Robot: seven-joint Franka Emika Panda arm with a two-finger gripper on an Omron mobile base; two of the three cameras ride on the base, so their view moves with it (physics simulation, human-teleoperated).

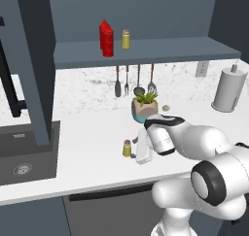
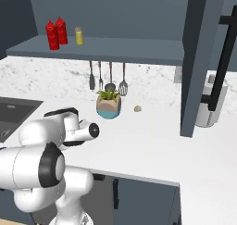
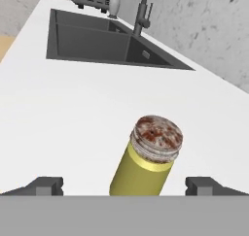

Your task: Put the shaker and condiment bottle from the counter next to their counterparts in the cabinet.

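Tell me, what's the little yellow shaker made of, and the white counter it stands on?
The shaker looks like smooth yellow plastic or glass, since its sides are plain and even. Its cap seems to be metal, speckled rusty brown. The counter looks like polished stone, white and smooth.

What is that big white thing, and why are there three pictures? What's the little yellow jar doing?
The big white thing is a robot arm in a pretend kitchen. Two pictures come from cameras behind it, one on each side. The third comes from a camera on its hand. Its gripper is open, with the yellow shaker standing on the white counter between the fingers, not held yet. A plant pot and a sink are there too. Up on the blue cabinet shelf stand two red bottles and another shaker.
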